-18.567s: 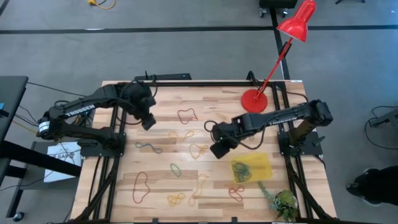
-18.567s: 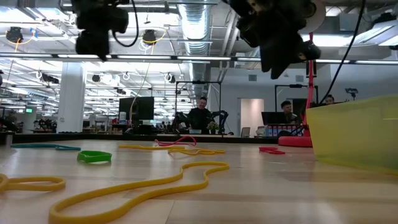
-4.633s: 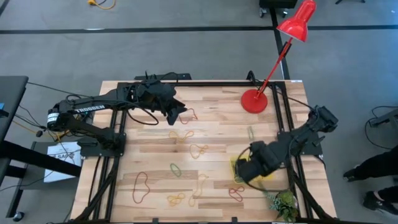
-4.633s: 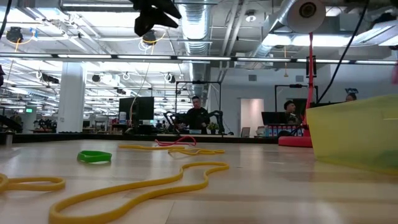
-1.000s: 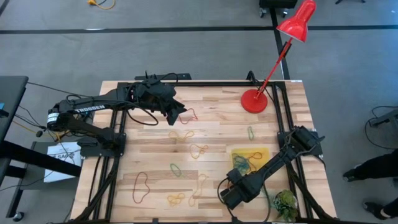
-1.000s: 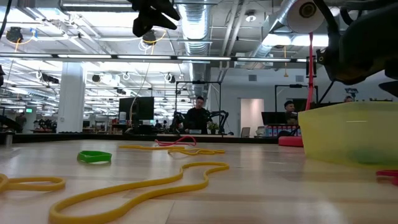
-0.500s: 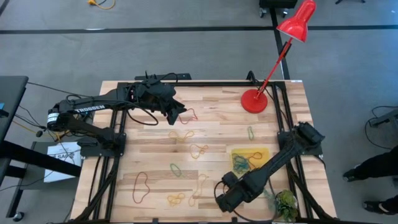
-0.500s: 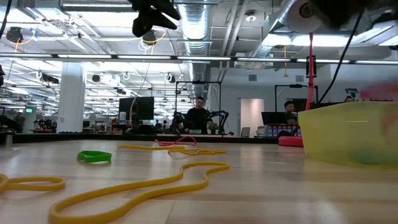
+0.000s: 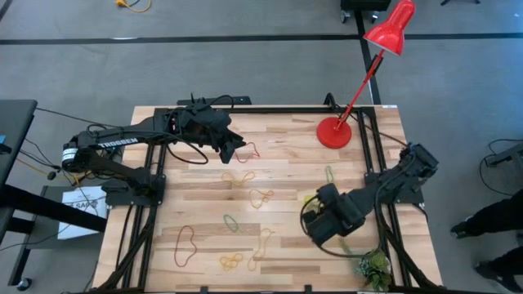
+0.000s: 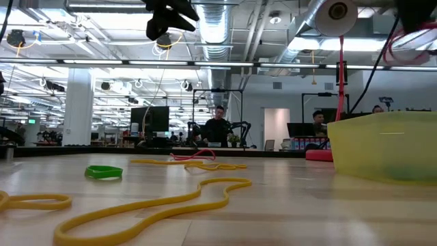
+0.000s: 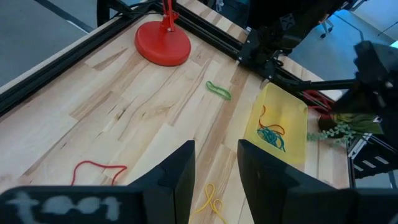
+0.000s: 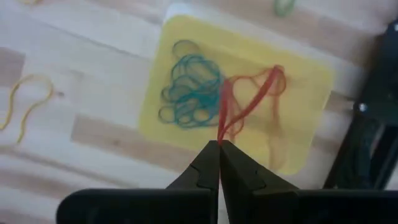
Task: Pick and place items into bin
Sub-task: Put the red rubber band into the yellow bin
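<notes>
High view: the right gripper (image 9: 320, 222) hangs over the yellow bin (image 12: 242, 102), which sits near the table's right edge. In the right wrist view its fingers are pinched together on a red band (image 12: 244, 106) that dangles above the bin's middle, beside a tangle of blue and green bands (image 12: 189, 90) lying inside; another red band rests on the bin floor. The left gripper (image 9: 231, 147) hovers over the far-left part of the wooden table (image 9: 204, 216), fingers (image 11: 177, 177) spread apart, just beside a red loop (image 9: 248, 152). Loose bands lie scattered across the centre and near side: a yellow pair (image 9: 239, 177), an orange loop (image 9: 261, 197), a green one (image 9: 232, 221), a large red loop (image 9: 185, 243) near the left edge. A red lamp base (image 9: 333, 132) stands at the far right; a plant sprig (image 9: 372, 265) occupies the near right corner. Beyond the table, the low view shows an office with people (image 10: 218, 126) seated at desks.
</notes>
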